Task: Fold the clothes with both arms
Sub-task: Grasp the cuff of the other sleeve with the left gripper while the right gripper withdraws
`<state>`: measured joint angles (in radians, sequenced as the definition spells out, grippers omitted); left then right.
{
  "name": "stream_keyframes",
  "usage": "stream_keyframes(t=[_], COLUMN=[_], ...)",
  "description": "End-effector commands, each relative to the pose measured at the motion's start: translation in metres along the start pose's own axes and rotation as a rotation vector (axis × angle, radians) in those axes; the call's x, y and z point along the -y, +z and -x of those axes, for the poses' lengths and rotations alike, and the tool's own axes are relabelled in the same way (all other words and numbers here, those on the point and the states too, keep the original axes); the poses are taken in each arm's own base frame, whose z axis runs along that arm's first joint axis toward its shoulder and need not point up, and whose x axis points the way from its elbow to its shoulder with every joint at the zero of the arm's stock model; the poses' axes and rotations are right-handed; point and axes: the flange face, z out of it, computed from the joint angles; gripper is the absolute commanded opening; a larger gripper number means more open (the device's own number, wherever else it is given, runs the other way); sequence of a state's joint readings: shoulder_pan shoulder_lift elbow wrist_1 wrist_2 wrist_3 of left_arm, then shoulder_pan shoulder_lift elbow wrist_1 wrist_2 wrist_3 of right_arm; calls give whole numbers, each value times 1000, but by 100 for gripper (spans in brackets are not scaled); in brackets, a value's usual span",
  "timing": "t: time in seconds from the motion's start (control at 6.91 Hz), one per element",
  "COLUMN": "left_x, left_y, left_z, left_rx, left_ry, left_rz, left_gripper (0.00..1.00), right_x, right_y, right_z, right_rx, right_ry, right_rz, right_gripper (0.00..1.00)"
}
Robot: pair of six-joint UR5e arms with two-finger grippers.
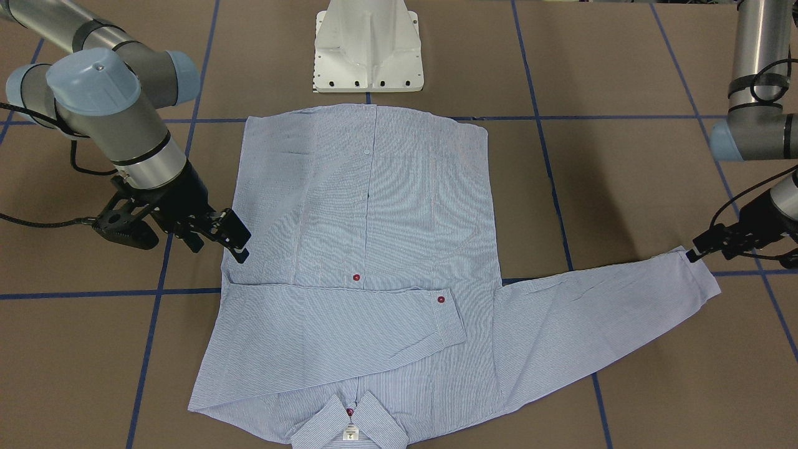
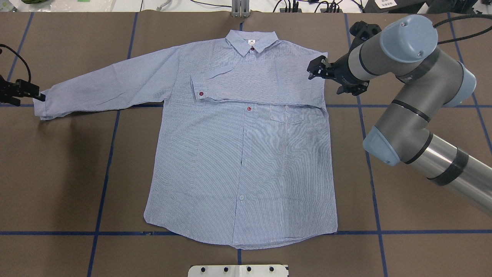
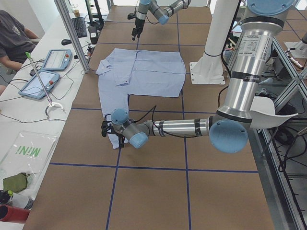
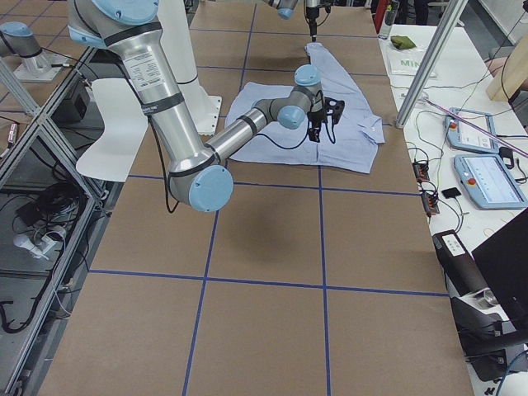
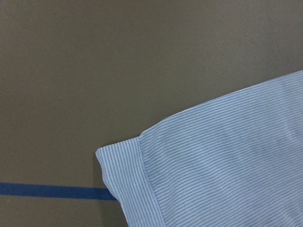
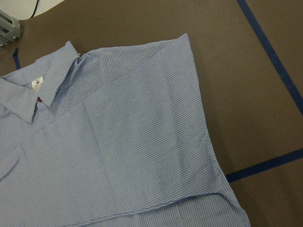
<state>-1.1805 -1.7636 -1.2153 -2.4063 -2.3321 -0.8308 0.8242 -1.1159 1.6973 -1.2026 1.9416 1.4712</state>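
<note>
The shirt [image 2: 246,161] lies flat on the table [image 2: 57,173], one sleeve folded across its chest, the other stretched out to the left gripper [image 2: 39,97], whose jaws are wide open, while the right gripper [image 2: 312,69] hangs parted and empty beside the folded shoulder.

shirt collar [image 1: 349,425] cut by front view's bottom edge, left gripper [image 2: 40,97] jaws wide open

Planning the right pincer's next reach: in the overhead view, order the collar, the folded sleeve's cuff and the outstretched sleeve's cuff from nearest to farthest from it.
From the right pincer:
1. Collar, at the shirt's top, to the pincer's left.
2. Folded cuff, lying mid-chest.
3. Outstretched cuff, at the far left.
</note>
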Motion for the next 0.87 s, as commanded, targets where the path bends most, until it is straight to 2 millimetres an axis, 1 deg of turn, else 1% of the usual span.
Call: stream_keyframes(t=[0.0,0.14,0.29,0.58,0.72], left_x=[1,1,-1,-4,-3], left_y=[8,11,15,22,22], left_z=[7,12,18,23,23], left_rx=[6,6,3,6,6], left_ry=[-13,-8,-2,-4,-5], left_rz=[9,7,3,11,11], left_gripper=[87,86,77,68,59], right_x=[-2,-2,-2,-2,-2], right_y=[2,1,1,1,1], right_z=[0,-1,0,-1,-1], right_rx=[-2,-2,-1,-2,-1], right_ry=[-1,-1,-2,-1,-2], right_rz=[0,0,0,0,0], right_gripper=[100,100,100,100,100])
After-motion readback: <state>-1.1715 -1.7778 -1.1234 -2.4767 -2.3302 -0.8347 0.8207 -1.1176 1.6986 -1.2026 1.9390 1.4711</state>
